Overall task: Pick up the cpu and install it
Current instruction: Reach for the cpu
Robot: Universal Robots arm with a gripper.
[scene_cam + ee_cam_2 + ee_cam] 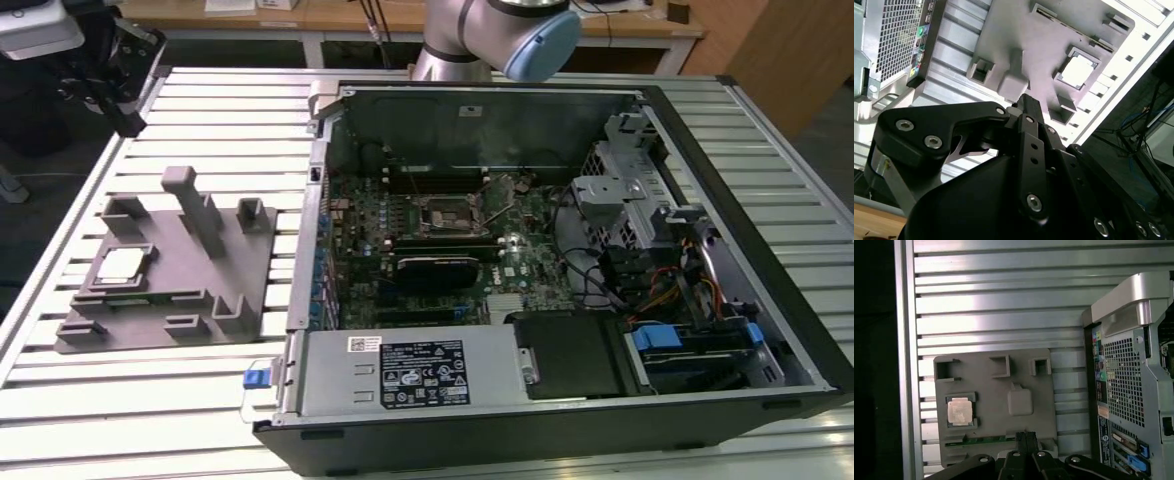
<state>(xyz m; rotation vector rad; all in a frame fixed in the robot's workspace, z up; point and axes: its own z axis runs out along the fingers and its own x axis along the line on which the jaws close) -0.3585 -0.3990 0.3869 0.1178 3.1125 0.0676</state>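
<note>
An open computer case (534, 250) lies on the slatted table (134, 400). At the exterior view's left, the grey tray (140, 318) holds the cpu (123, 265) flat in a square pocket. Farther back, the gripper (1026, 436) hangs apart from the cpu, its fingers pressed together and holding nothing.

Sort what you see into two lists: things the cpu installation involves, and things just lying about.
Job in hand:
cpu, lying in the tray
socket on the board inside the open case
end effector, shut, near the tray

Lying about:
power supply
drive cage
cables
</note>
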